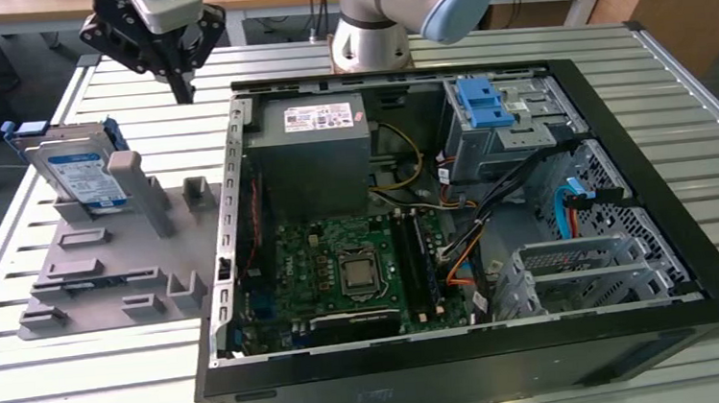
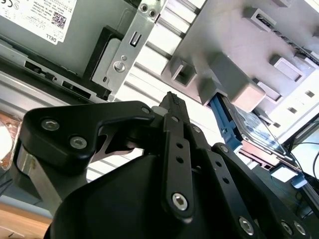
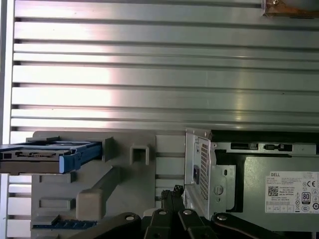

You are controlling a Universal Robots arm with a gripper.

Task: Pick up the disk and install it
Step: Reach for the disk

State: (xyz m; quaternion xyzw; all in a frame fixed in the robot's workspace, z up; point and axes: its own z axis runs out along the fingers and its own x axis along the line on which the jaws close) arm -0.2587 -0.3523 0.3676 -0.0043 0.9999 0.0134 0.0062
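A: So, where's the disk (image 1: 85, 173)?
B: Exterior view: upright in the grey holder (image 1: 108, 269), approx 9 o'clock of the open PC case (image 1: 475, 364). Nothing touching it.
A: Gripper (image 1: 181, 88)?
B: Btw 1 and 2 o'clock from the disk, over the slatted table (image 1: 79, 397), well apart. Fingers pinched together, nothing held.

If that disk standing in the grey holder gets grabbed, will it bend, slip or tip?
The disk looks like a rigid metal slab, probably stiff and dense. Standing on edge in the grey holder, it might tip if nudged sideways. Its smooth faces could slip.
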